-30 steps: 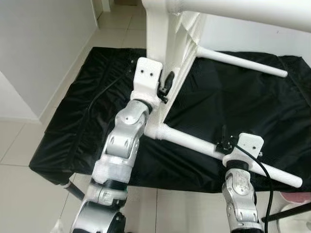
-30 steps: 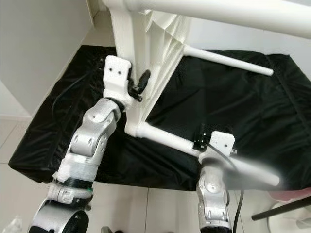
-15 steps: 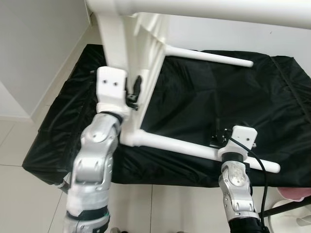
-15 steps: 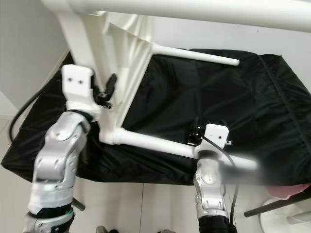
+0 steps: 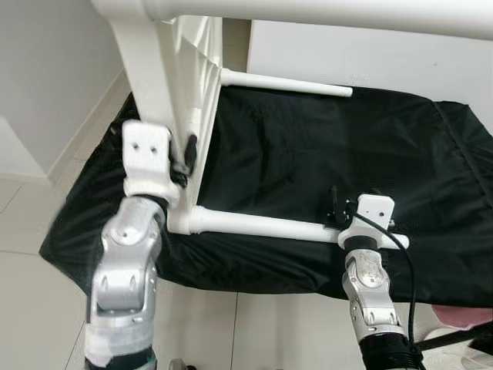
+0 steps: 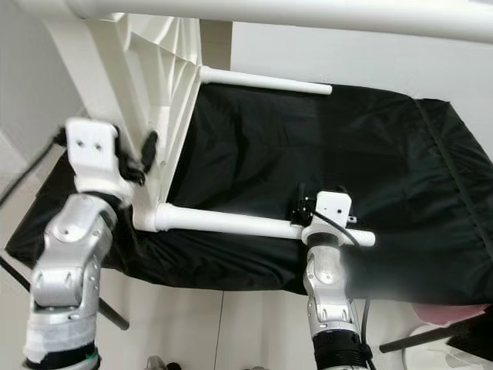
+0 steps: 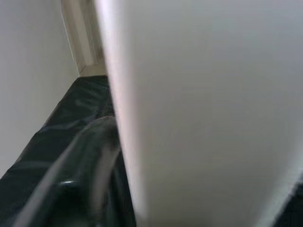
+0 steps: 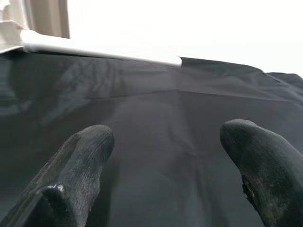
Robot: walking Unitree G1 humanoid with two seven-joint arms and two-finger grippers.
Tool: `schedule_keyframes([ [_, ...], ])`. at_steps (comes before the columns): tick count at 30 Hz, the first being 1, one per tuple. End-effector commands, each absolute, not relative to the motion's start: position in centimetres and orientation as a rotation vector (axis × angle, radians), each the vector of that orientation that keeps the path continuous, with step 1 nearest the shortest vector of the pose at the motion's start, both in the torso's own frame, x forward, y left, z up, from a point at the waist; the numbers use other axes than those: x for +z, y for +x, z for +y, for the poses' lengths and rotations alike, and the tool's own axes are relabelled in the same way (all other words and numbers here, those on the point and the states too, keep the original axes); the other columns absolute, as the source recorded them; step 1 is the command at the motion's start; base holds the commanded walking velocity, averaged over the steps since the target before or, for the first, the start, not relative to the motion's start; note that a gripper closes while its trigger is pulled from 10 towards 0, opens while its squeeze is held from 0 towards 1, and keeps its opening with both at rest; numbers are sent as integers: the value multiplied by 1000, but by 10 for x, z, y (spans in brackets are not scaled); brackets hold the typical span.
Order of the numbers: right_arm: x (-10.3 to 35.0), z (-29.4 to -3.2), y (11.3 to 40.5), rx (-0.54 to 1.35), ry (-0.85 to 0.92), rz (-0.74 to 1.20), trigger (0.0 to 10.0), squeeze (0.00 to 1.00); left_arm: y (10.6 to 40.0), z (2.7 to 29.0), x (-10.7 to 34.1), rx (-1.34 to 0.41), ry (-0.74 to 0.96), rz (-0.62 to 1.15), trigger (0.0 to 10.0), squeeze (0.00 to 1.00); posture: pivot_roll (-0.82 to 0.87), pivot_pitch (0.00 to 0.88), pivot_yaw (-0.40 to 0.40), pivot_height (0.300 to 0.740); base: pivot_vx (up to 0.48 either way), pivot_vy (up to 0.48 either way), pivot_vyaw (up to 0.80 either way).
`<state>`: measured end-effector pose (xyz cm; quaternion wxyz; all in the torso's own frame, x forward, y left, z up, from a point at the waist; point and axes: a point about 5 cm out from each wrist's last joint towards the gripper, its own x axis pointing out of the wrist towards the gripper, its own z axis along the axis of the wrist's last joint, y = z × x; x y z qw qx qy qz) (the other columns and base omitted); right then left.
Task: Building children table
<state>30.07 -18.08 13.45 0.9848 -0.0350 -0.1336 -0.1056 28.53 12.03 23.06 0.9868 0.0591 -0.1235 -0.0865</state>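
Left eye view had the table [image 5: 166, 85] tipped up on the black sheet [image 5: 308, 162], left gripper [image 5: 187, 158] pressed at its edge, couldn't tell if it was clamped. Right gripper [image 8: 165, 156] was spread wide, hovering by the near leg [image 5: 262, 226]. My worry was the table sliding off and toppling, since nothing clearly held it. No readable writing anywhere.

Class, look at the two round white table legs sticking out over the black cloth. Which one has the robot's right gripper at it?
The nearer leg, along the cloth's front edge: the right gripper sits by its free end. The farther leg has no gripper near.
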Motion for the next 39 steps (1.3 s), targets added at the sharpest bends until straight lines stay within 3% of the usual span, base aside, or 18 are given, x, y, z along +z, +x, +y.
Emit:
schedule_keyframes([
  [1,130,-184,298,-228,-74,-261,10000,0,283,112,232,-215,150,-270,10000,1000,9,100,-42,740,0,0,0],
  [2,130,-185,297,-232,-74,-261,10000,0,283,107,231,-244,173,-270,10000,224,9,100,-42,740,0,0,0],
  [3,129,-185,297,-234,-74,-260,10000,0,282,106,231,-256,184,-270,10000,224,9,100,-42,740,0,0,0],
  [4,128,-186,296,-239,-74,-259,10000,0,281,103,231,-288,169,-279,10000,0,3,103,-35,740,0,0,0],
  [10,124,-188,290,-255,-76,-253,10000,0,267,96,236,-453,79,-326,10000,0,-5,109,-19,740,0,0,0],
  [22,121,-188,291,-241,-88,-244,10000,0,236,115,236,-541,78,-380,10000,0,20,114,-28,740,0,0,0],
  [36,123,-182,298,-191,-96,-248,10000,0,221,134,233,-576,126,-273,10000,0,54,98,-63,740,0,0,0],
  [39,124,-178,301,-171,-100,-252,10000,0,210,131,222,-659,127,-192,10000,0,63,96,-71,740,0,0,0],
])
